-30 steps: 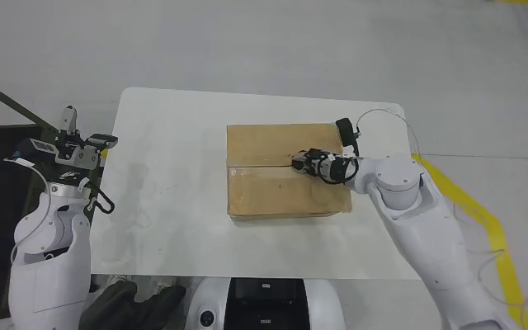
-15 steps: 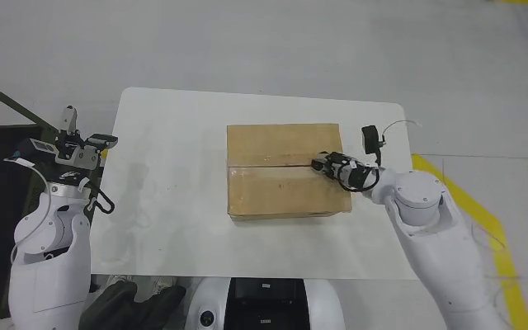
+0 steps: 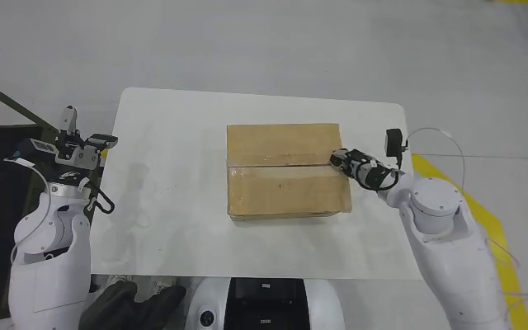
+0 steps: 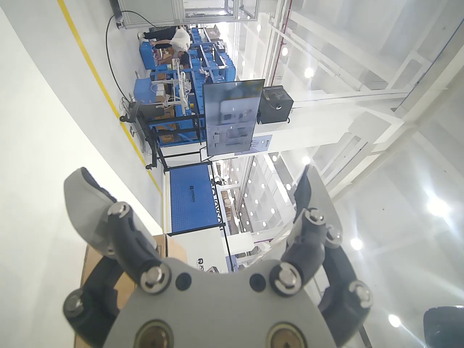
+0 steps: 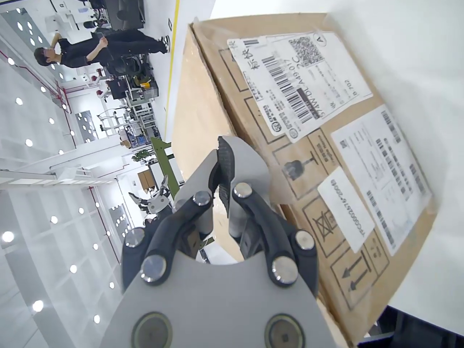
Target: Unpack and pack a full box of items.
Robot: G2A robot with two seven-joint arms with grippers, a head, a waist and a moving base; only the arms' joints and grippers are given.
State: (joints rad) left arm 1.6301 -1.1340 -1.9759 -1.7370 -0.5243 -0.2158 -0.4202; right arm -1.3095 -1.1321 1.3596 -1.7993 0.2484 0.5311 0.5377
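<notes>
Fingers (image 5: 246, 162) of right arm pressed together at box (image 3: 280, 169) edge; left fingers (image 4: 88, 199) spread, empty.

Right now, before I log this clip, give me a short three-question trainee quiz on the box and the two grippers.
1. True or false: the cardboard box on the table has its top flaps closed.
2. Which gripper is at the box's edge? A) the left one B) the right one C) both
3. Fill in: the left gripper is ____ (open or shut).
Key: 1 true; 2 B, the right gripper, shut, by the end of the top seam; 3 open.
</notes>
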